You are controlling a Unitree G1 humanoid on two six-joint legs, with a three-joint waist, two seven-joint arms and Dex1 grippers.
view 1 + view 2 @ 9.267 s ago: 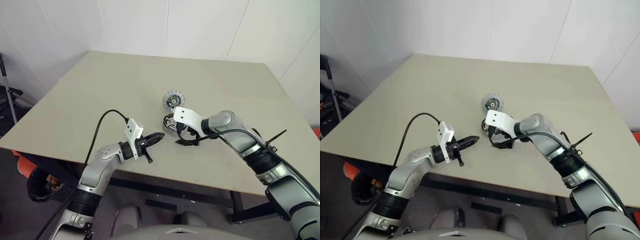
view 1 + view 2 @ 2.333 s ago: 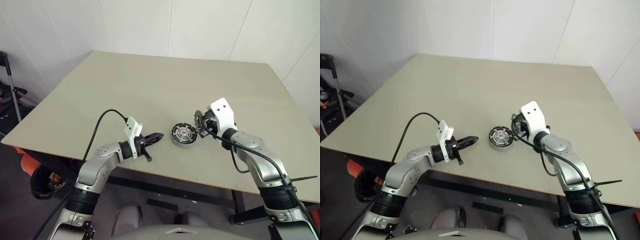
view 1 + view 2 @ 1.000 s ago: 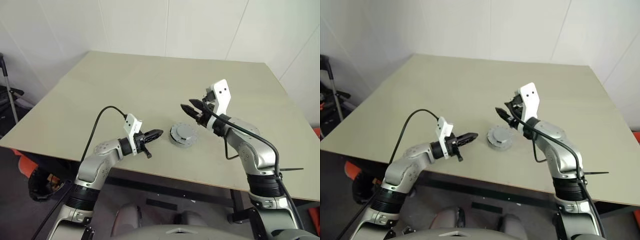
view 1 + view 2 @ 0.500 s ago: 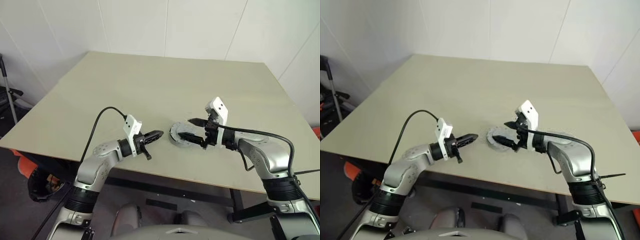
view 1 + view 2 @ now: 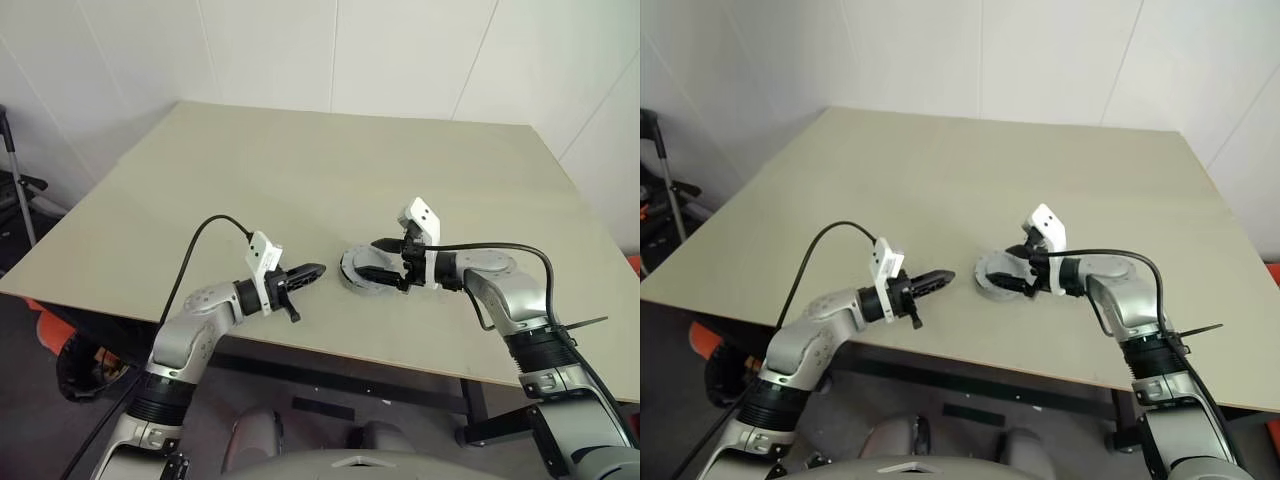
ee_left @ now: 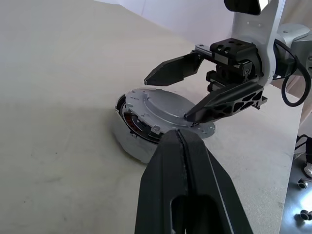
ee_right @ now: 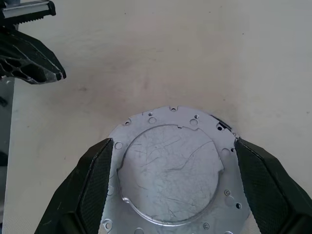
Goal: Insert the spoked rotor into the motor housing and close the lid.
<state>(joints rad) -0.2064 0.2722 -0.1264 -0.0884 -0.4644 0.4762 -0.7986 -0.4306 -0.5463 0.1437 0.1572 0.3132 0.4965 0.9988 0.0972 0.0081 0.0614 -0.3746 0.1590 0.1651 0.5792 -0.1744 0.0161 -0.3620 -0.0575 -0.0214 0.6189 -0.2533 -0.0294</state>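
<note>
Lower centre of frame, left gripper [image 5: 316,269] pinched shut, empty; mid-frame, right gripper [image 5: 377,264] spread wide, straddling the lid [image 6: 168,109] atop the motor housing [image 6: 130,141]; lid sits askew, so centre it, then press evenly.

The left hand [image 6: 184,161] is being seen from behind, its two black fingers pressed together along a thin seam. Just beyond its tip, the motor housing [image 6: 134,139] is being carried by the pale desk [image 6: 53,97], with coppery windings glimpsed through a gap under the lid [image 6: 165,109]. The lid, a flat silvery plate with small holes around its rim, is being seen sitting slightly tilted on the housing. The right hand [image 6: 187,90] is being held spread wide across the lid, one finger above its far edge and the other at its near edge; contact cannot be judged.
</note>
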